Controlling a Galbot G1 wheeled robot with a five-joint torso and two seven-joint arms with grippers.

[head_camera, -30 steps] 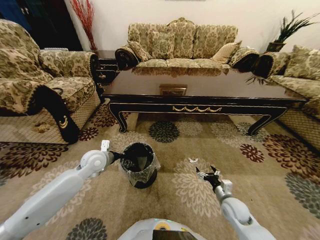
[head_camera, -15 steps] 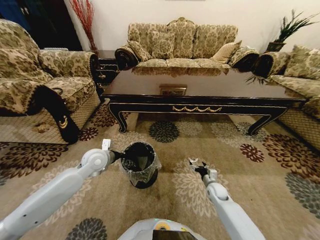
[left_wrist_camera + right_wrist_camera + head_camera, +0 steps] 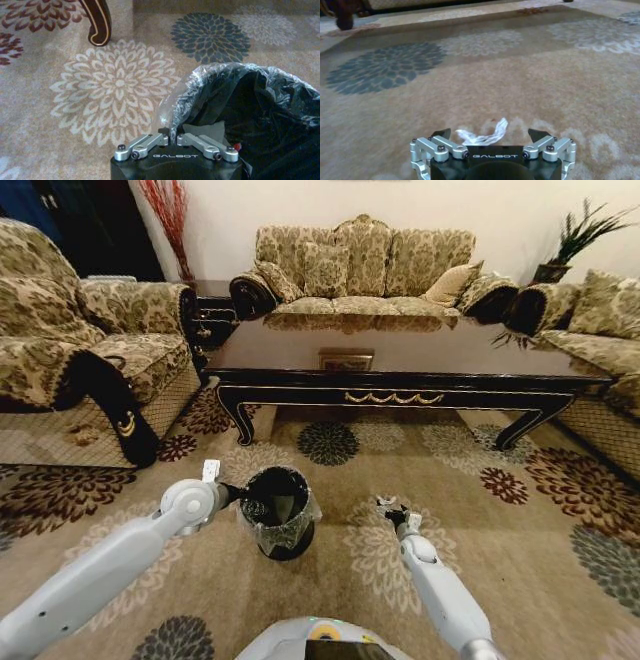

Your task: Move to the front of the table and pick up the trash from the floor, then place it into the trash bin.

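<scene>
Head view, item one: my right arm reaches forward and down over the carpet, forearm a smooth pale-grey shell, its gripper (image 3: 387, 507) low at the floor in front of the table (image 3: 400, 372). In the right wrist view my right gripper's (image 3: 490, 132) two dark fingertips (image 3: 441, 133) stand wide apart, one on either side of a single scrap of trash (image 3: 483, 135), thin, crumpled, whitish and translucent, lying on the carpet between them. I cannot tell whether either tip touches it.

Item two: my left arm angles in from the left, elbow out, with its gripper (image 3: 240, 493) at the near-left rim of the trash bin (image 3: 280, 532). In the left wrist view my left gripper (image 3: 172, 132) has its two metal fingers drawn together, pinching the edge of the bin's clear liner bag (image 3: 220, 86).

Item three: one round black bin, its crinkled plastic bag folded out over the rim, standing on the carpet (image 3: 520, 580) between my two arms. It is well short of the table.

Item four: one long low table, glossy dark wood, curved legs, a gold garland ornament on the front edge.

Item five: one short-pile beige carpet with large flower medallions in cream, dark grey and maroon.
</scene>
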